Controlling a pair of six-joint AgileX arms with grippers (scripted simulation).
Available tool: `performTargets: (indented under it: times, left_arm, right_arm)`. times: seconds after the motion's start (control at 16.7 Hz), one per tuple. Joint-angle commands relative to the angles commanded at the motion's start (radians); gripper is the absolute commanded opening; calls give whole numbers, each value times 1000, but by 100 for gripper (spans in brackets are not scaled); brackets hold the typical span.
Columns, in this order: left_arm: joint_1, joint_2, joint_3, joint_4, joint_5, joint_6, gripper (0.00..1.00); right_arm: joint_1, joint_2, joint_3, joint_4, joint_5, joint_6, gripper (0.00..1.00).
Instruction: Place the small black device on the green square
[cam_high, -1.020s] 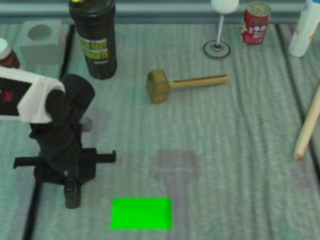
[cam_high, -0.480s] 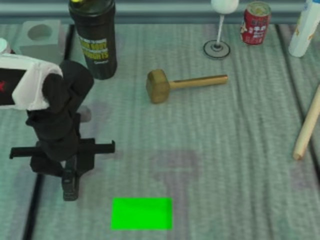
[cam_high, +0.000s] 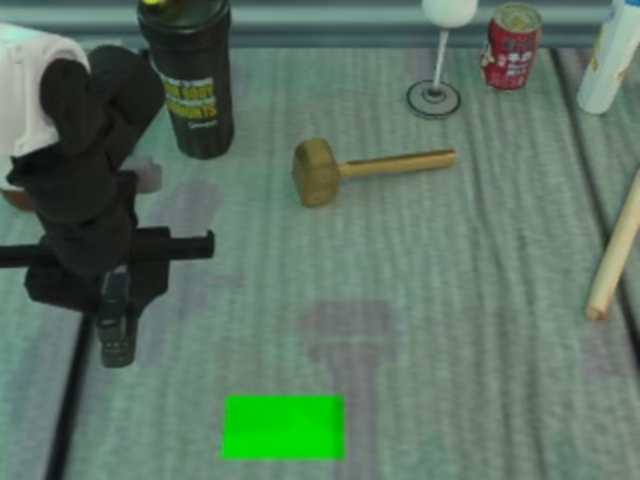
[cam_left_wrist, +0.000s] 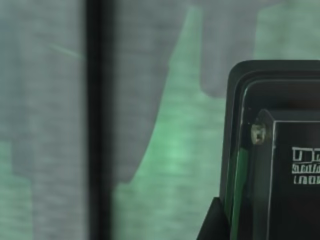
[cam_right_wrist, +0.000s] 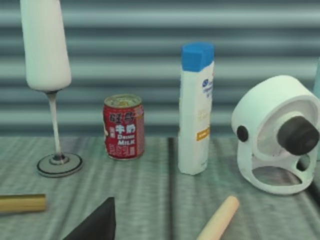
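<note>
Left of the green square (cam_high: 283, 427): device carried.
Our left gripper (cam_high: 115, 318) fingers appear clamped on the small black device (cam_high: 116, 332), long axis pointing toward the bench's near edge; square lies rightward.

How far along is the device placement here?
Pickup looks done: the left hand holds the small black device at the table's left side. Carrying is in hand. Left: bring it over the green square, which lies bare, and set it down.
</note>
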Motion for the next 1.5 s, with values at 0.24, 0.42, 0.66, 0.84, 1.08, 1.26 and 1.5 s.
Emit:
performTargets:
  times: [0.24, 0.42, 0.66, 0.84, 1.08, 1.26, 1.5]
  left_arm:
    - [-5, 3, -2, 2, 0, 2, 0]
    - [-16, 9, 6, -3, -1, -30, 0]
    - [-69, 38, 43, -27, -1, -221, 0]
    - [-127, 63, 76, -52, -1, -474, 0]
    - [-215, 90, 109, -84, 1, -915, 0]
    - [-285, 104, 130, -106, 4, -1257, 0]
    - [-368, 105, 152, -119, 6, -1645, 0]
  right_arm:
    - [0, 0, 0, 0, 0, 0, 100]
    - [0, 0, 0, 0, 0, 0, 100]
    - [0, 0, 0, 0, 0, 0, 100]
    - [0, 0, 0, 0, 0, 0, 100]
    - [0, 0, 0, 0, 0, 0, 100]
    - [0, 0, 0, 0, 0, 0, 100]
    - [0, 0, 0, 0, 0, 0, 100]
